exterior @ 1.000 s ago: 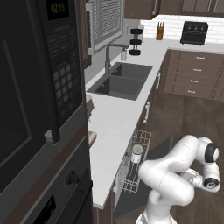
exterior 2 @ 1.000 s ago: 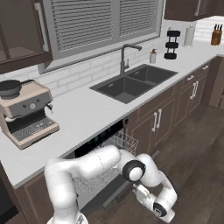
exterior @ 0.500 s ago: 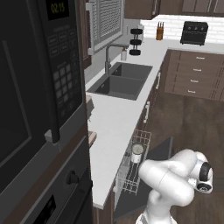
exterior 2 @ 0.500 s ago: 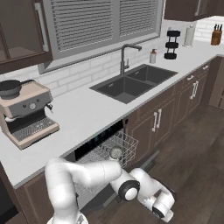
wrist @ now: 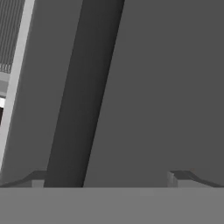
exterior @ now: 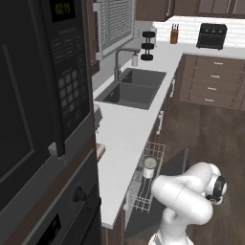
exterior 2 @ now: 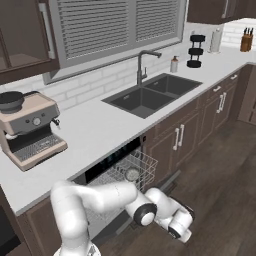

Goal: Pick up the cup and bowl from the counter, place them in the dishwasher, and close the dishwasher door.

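The tabletop (exterior 2: 100, 125) above the dishwasher (exterior 2: 107, 167) carried neither piece. The dishwasher door (exterior: 174, 162) hung open below the wire rack (exterior 2: 127, 170), which was pulled out. The cup (exterior: 150, 165) stood in that rack; the bowl could not be made out. The end effector (wrist: 111, 177), low beside the door, stood open and empty. Loading looked finished, so closing was in hand: next, push the door up shut.
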